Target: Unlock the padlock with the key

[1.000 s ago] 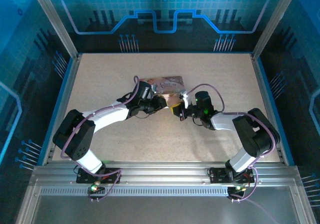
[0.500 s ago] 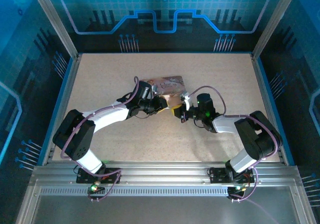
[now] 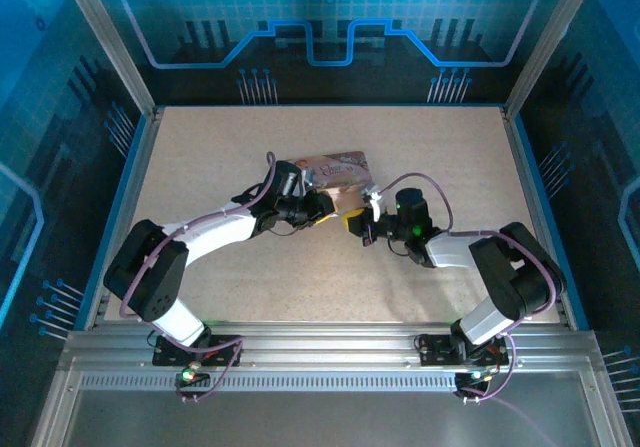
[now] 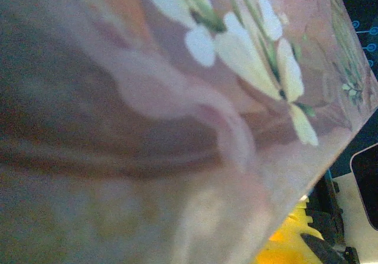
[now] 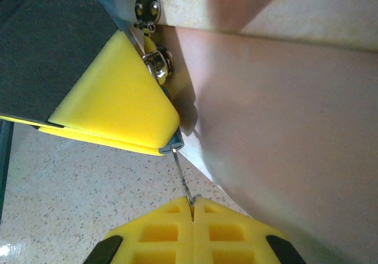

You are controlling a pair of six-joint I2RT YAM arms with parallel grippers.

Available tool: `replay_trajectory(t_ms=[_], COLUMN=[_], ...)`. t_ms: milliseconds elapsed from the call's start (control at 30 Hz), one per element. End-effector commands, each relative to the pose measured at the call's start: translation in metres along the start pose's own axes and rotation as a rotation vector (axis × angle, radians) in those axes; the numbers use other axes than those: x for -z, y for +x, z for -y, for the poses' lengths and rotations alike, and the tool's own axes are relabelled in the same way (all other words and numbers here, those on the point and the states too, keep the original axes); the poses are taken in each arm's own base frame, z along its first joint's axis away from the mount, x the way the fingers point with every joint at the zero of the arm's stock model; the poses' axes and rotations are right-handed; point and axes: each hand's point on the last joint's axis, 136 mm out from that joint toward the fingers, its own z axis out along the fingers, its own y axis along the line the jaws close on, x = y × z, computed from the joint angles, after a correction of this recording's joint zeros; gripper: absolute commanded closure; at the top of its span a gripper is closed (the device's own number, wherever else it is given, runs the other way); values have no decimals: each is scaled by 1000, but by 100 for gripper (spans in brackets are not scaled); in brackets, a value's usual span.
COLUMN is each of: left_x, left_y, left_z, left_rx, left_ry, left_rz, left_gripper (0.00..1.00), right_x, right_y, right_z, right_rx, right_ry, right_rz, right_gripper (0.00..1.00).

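1. At mid worktop (image 3: 200, 267), both tools meet just on the near side of the pink tin (image 3: 335, 171). The tin lies slightly toward the far edge.
2. L tool (image 3: 322, 207): tips close against the tin's near side.
3. R wrist view: one yellow L finger (image 5: 112, 98) lies over the padlock (image 5: 173, 141). Only a bluish sliver of the lock shows, at the finger's corner, right by the tin wall.
4. 2nd L finger is mostly hidden, but L tool is clamped on something.
5. R tool (image 5: 192, 208): yellow tips pressed together, pinching the key (image 5: 183, 178) by its end.
6. Key: thin dark sliver, running from R tips to the lock's bluish corner, tip touching it. Can't tell if it's inside.
7. Small metal rings (image 5: 157, 62) sit btwn the L finger and the tin.
8. L wrist view: tin surface w/ white flower print, very close & blurred.
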Motion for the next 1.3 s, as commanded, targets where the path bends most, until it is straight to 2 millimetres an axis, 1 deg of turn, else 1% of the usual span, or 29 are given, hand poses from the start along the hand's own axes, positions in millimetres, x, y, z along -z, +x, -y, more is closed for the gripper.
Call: replay_trajectory(t_ms=[0,367,667,1000,1100,1267], left_x=[15,14,14,10,9,8], left_y=[-3,-2,-2,-1,0,1], left_z=[34,35,38,34,32,30], left_rx=[-27,-24,-24,-20,-18,-16], left_ry=[107,114,126,120,118,115], left_rz=[-1,-10,-11,-16,-21,-25], left_gripper=[82,82,82,82,82,82], right_x=[7,4,-13,-31,-32,-37], right_y=[-14,-19,-19,-33,-37,-49], right_z=[-8,-7,-5,-7,-5,-6], right_rx=[29,22,3,13,16,20], right_ry=[-30,-35,-57,-85,-76,-93], right_rz=[53,68,75,83,91,106], right_gripper=[100,100,100,100,100,100])
